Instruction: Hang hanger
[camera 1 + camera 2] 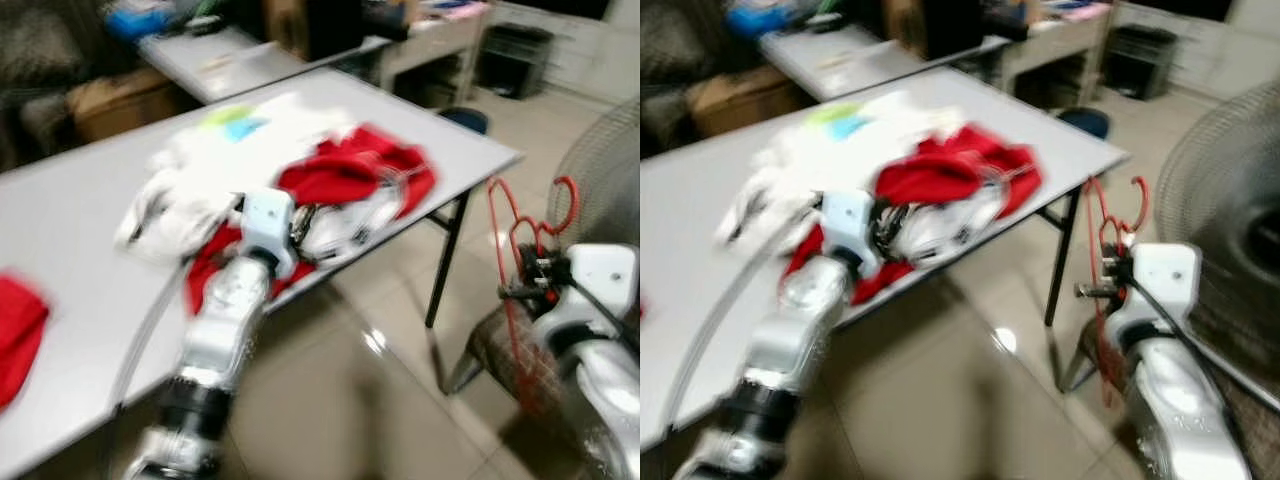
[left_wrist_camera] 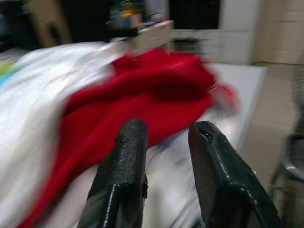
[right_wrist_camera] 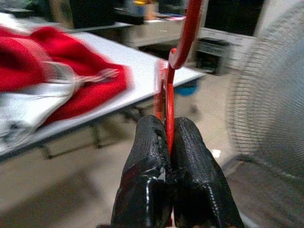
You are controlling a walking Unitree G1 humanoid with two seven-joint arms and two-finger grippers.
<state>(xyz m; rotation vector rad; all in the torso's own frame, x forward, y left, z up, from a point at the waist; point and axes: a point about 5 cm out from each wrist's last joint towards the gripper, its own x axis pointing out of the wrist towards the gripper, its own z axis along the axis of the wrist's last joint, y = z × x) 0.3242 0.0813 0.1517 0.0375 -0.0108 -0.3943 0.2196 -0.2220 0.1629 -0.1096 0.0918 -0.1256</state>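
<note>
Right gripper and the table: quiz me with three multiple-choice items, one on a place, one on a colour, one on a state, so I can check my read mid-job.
1. Where does the clothes pile lie?
A. on the grey table
B. on the floor
C. over the fan

2. What colour is the hanger in the right gripper?
A. blue
B. red
C. white

3. How do the left gripper fingers stand?
A. shut on red cloth
B. shut on a hanger
C. open, with a gap between them

Answers:
1 A, the red and white clothes sit on the tabletop in the eye views.
2 B, the right wrist view shows red wire pinched between the fingers.
3 C, the left wrist view shows the two fingers apart above the cloth.
</note>
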